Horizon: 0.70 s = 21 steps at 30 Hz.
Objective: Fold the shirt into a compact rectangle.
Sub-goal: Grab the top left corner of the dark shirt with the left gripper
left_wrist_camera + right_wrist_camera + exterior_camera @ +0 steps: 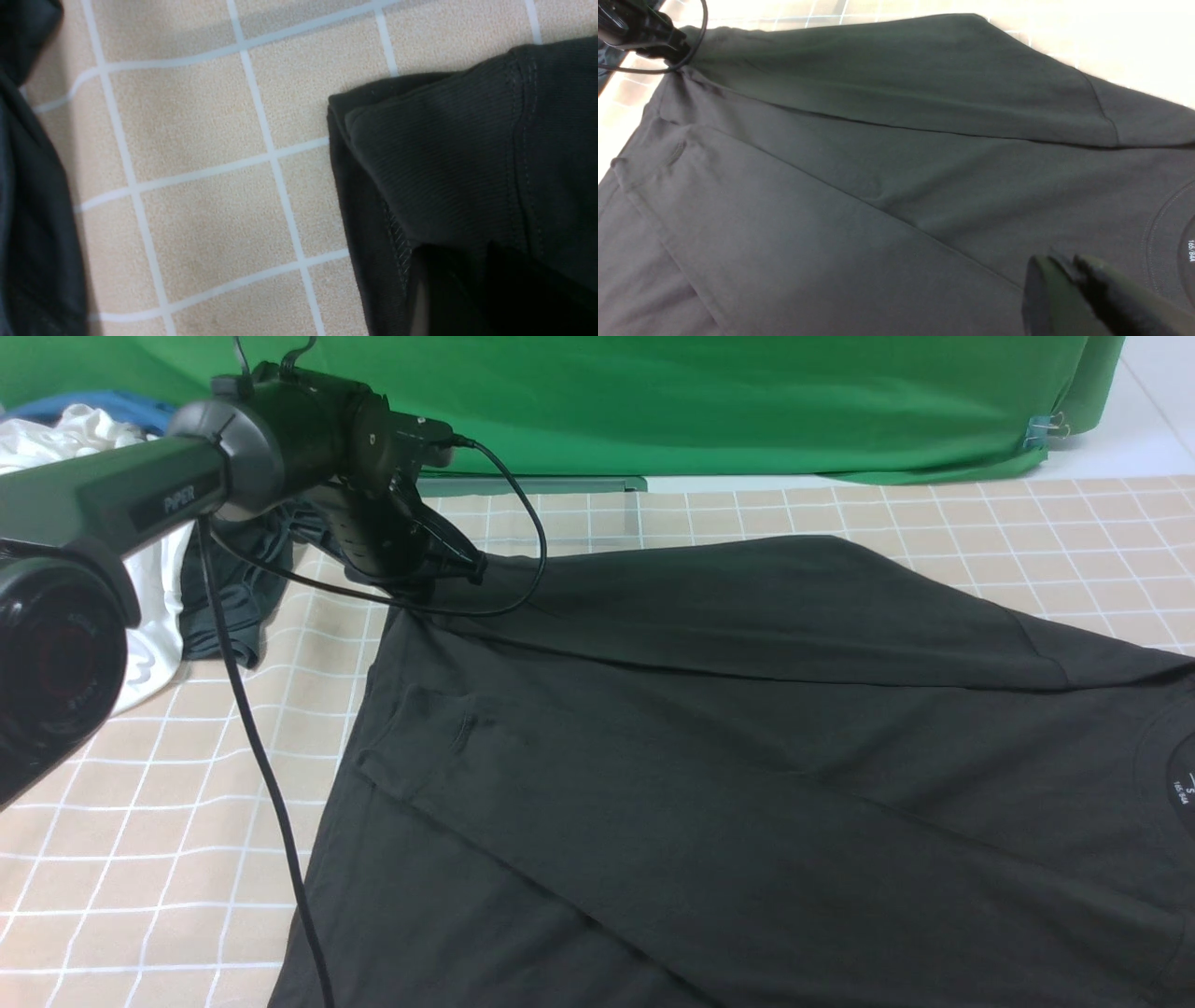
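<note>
Although it runs off the near and right edges of the front view, the shirt [747,709] plainly covers most of the table, a broad sheet of matte black cotton lying on a beige, grainy tablecloth [140,784] ruled with thin white lines into squares. One long flap is folded inward along the far side and ends in a straight diagonal crease. Nearer the robot, a sleeve [420,737] lies doubled across the body as a blunt, rounded tab. The round collar [1162,756] curves in at the right edge, with small white printed lettering [1178,791] inside it. The left gripper [462,567] meets the shirt's far-left corner. Its wrist view shows that corner [444,154] close up, fine knit ribs, a double row of hem stitching and an edge turned over on itself, but whether the dark fingers [448,289] pinch the cloth or merely rest against it I cannot tell. The right gripper [1057,263] hovers over the fabric near the collar, its two fingers pressed together with no cloth between them. A thin black cable [261,756] droops from the left arm. Beyond it, at the far left, sits a rumpled heap of garments [168,616] in white, blue and dark grey, and a smooth green backdrop [700,401] hangs behind the table.
</note>
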Each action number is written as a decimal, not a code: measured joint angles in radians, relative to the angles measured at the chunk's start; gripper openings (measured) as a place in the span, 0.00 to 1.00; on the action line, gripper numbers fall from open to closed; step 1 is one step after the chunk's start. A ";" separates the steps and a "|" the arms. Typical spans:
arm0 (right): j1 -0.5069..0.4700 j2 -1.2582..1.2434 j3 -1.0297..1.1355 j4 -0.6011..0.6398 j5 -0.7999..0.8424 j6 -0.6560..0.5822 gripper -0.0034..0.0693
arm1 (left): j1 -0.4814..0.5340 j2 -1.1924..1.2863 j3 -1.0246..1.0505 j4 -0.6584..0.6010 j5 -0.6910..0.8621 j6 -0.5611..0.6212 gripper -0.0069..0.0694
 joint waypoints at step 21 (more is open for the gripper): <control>0.000 0.000 0.000 0.000 0.000 0.001 0.17 | 0.001 0.017 0.000 -0.003 0.000 0.005 0.17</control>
